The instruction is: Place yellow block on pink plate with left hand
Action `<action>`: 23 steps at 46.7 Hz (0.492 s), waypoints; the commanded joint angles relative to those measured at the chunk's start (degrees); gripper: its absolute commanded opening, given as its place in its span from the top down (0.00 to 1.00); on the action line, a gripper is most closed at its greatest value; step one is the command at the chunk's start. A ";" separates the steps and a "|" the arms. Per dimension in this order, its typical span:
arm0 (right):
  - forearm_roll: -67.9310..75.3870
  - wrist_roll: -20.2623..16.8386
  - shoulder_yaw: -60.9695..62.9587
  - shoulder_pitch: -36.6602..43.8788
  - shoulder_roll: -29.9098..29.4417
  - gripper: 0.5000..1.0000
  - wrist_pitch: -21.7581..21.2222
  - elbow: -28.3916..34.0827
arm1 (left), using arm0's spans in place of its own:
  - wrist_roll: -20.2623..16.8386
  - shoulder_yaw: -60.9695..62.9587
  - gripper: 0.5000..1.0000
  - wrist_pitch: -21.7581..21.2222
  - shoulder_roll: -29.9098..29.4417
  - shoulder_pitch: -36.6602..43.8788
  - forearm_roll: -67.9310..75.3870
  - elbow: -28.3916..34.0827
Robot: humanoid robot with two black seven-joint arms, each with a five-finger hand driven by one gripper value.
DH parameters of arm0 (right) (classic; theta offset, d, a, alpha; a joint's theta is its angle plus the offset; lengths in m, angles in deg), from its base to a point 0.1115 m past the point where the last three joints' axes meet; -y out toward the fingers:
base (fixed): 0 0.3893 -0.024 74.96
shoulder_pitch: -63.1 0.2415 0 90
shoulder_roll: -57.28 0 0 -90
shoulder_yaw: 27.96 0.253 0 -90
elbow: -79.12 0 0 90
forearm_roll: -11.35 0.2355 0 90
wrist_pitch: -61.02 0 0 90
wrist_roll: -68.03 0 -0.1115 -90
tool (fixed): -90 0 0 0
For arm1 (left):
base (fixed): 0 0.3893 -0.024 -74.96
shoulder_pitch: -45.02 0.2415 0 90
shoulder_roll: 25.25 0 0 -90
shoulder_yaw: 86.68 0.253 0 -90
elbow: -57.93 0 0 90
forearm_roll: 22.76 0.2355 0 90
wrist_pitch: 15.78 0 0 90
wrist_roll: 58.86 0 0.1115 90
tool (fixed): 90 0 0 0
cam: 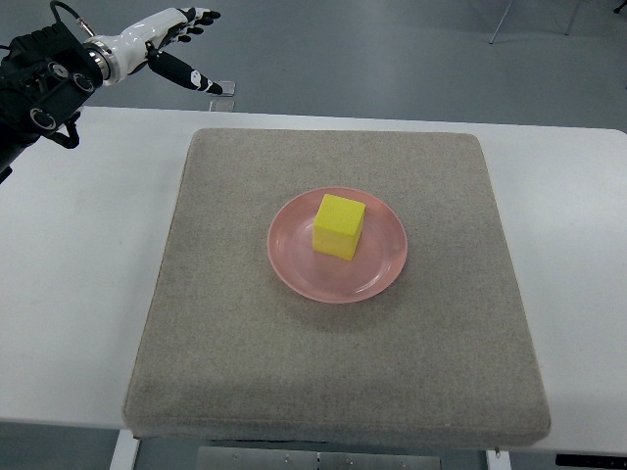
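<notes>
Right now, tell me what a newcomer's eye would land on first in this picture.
The bright yellow block draws the eye first, sitting inside the pink plate near the middle of the grey mat. Next comes the left hand at the top left corner, raised beyond the white table with its fingers spread and holding nothing. The right arm does not show.

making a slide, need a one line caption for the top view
Yellow block sits on the pink plate; open left hand raised off to the side.
</notes>
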 commanded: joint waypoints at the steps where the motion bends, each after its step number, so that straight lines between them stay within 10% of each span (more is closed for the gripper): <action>1: 0.00 0.02 0.00 0.03 0.00 0.15 0.04 0.00 | 2.10 0.00 0.02 -0.09 1.36 0.68 -6.20 0.78; 23: 0.00 -0.07 0.00 0.03 0.00 0.15 0.04 0.00 | -2.55 -7.37 0.03 -1.59 4.00 4.89 -29.16 0.69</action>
